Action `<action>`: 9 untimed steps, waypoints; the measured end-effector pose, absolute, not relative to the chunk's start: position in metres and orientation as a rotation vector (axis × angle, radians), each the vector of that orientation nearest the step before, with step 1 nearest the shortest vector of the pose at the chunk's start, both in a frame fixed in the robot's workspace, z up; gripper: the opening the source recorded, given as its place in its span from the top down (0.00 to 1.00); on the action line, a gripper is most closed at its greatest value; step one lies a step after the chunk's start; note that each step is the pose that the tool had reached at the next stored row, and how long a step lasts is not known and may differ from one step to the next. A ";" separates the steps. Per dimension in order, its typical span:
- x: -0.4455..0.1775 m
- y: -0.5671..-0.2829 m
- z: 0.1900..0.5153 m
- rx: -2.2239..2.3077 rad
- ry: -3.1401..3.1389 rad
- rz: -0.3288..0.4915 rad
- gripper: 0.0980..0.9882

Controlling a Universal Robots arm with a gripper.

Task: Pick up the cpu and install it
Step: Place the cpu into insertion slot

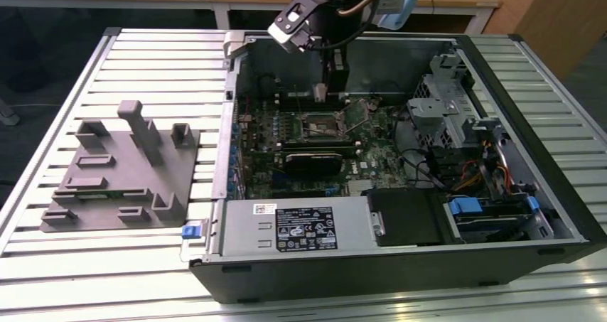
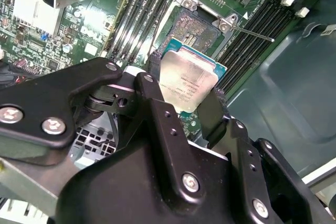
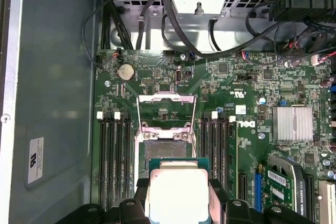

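**CPU held by the gripper above the open socket**

The gripper (image 2: 185,102) pinches the cpu (image 2: 189,80) by two opposite edges, one black finger (image 2: 157,103) on each side, the silver-grey lid facing the second wrist view. Fine print is etched on the lid but is too faint to read. In the exterior view the chip hangs inside the open computer case (image 1: 531,87), near its far wall and clear of the motherboard (image 3: 236,82). The socket (image 3: 163,142) lies directly below it, its metal frame (image 3: 165,109) swung open and its contact field bare. Black memory slots (image 3: 113,156) flank the socket on both sides. A round coin cell (image 3: 125,72) and a finned silver heatsink (image 3: 291,124) sit on the board farther off. White printed marks show on the board beside the slots, and a white sticker (image 3: 35,159) is fixed to the case wall. A larger black label covers the power supply (image 1: 294,229) at the near edge of the case. The case rests on a slatted metal table (image 1: 142,59). A grey plastic tray (image 1: 114,173) stands beside the case, toward the table edge on the exterior view's left.
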State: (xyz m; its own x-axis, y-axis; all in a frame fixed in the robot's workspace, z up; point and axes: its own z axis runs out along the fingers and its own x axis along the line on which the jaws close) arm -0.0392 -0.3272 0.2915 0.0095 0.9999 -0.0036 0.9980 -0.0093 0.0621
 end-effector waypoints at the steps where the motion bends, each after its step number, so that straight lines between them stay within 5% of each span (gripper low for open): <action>1: -0.039 -0.327 0.291 2.198 2.178 0.064 0.51; 9: -0.039 -0.325 0.284 2.198 2.177 0.064 0.51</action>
State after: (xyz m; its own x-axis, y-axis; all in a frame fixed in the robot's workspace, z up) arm -0.0392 -0.3253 0.2838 0.0098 0.9999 -0.0036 0.9980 -0.0095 0.0621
